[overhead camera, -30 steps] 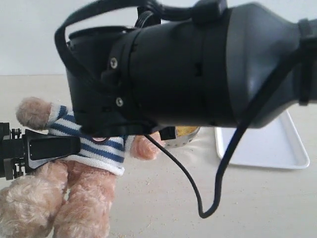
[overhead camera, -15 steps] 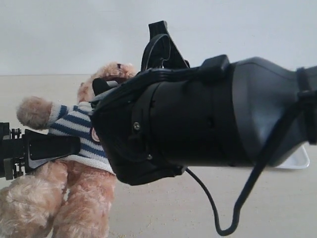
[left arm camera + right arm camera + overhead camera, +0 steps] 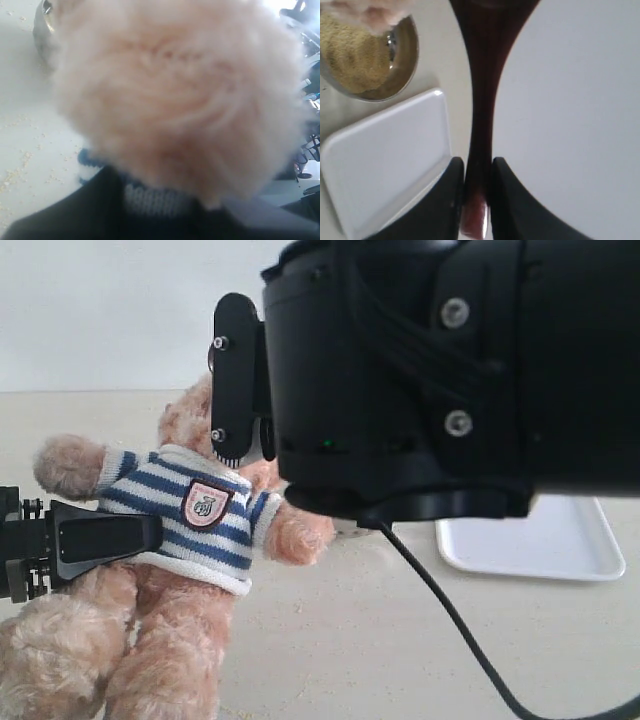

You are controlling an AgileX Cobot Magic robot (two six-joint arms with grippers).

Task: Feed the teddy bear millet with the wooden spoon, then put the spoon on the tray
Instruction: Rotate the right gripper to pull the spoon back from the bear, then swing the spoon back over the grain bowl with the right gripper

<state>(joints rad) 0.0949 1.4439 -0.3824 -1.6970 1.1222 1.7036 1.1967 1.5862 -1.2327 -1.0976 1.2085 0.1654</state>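
Note:
The teddy bear (image 3: 190,540) stands at the left in its striped shirt, and my left gripper (image 3: 110,537) is shut on its side. In the left wrist view, the bear's fur (image 3: 175,95) fills the picture above the dark jaws, with shirt (image 3: 157,200) between them. My right gripper (image 3: 478,172) is shut on the handle of the wooden spoon (image 3: 481,100). One of its fingers (image 3: 235,380) hangs beside the bear's head. The spoon's bowl is only partly in view. The millet (image 3: 352,55) lies in the steel bowl (image 3: 402,60), next to the white tray (image 3: 385,160).
My right arm's black housing (image 3: 430,380) fills the upper right of the exterior view, with a cable (image 3: 450,620) hanging below it. It hides the bowl and part of the tray (image 3: 560,540). Stray grains (image 3: 15,170) are scattered on the tabletop.
My right arm has swung up and turned, uncovering the bear's shirt and badge. Its finger now stands by the bear's head. The left gripper and the bear have not moved.

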